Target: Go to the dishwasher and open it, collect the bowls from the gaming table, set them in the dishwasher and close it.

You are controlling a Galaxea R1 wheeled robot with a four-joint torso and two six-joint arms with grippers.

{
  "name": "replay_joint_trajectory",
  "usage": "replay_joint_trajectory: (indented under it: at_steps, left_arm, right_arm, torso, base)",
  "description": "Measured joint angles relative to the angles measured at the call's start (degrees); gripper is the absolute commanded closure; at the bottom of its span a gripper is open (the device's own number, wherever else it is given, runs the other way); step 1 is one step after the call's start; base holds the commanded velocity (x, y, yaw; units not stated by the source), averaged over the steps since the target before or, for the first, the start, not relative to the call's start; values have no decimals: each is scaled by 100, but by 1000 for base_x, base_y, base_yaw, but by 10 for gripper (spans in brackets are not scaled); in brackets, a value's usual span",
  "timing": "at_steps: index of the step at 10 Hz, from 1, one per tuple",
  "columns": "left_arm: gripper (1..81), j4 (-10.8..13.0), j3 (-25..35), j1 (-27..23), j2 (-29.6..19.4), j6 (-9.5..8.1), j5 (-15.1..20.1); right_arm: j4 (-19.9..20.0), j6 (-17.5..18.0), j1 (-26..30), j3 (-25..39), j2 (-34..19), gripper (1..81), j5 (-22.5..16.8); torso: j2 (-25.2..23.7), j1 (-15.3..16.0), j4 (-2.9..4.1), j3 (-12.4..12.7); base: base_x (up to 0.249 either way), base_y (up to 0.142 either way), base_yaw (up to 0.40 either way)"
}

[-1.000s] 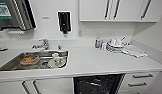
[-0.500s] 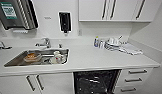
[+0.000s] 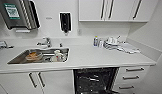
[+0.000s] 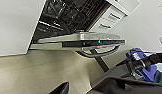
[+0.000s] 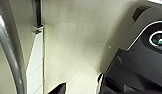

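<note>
Dishwasher (image 3: 94, 80) open under the counter (image 3: 97, 58), door down, racks showing; no legible writing anywhere. Three drawers (image 3: 134, 76) beside it. Can't tell either gripper's finger state.

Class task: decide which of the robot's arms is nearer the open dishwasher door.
Left, probably. Its wrist view looks straight at the lowered dishwasher door; the right wrist view faces floor beside a cabinet edge.

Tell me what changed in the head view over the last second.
The counter and sink slid upward and the sides drew in toward the middle, so the camera moved, not the things: more of the open dishwasher and the white drawers beside it now shows under the counter. Nothing was taken hold of or let go. The sink with its dishes, the tap and the crockery on the counter lie as before.
</note>
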Motion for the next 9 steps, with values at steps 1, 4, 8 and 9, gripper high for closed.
replay_joint_trajectory:
  at_steps: [1,4,8,9]
  left_arm:
    - [10,-38,-173,22,107,-67,7]
    - [10,-258,-1086,417,612,-485,140]
    - [10,-389,-3021,918,1987,-764,149]
    - [10,-399,-3487,1017,2405,-784,149]
  right_arm:
    - [-339,-251,60,-2,-37,10,-12]
    - [-1360,-862,-295,-411,-15,10,-59]
    - [-2571,-1224,-863,-1707,708,10,230]
    - [-2854,-1248,-1001,-2144,964,10,305]
  torso:
    - [0,2,0,0]
    - [2,2,0,0]
    - [2,2,0,0]
    - [0,2,0,0]
  base:
    - [0,0,0]
    - [0,0,0]
    - [0,0,0]
    - [0,0,0]
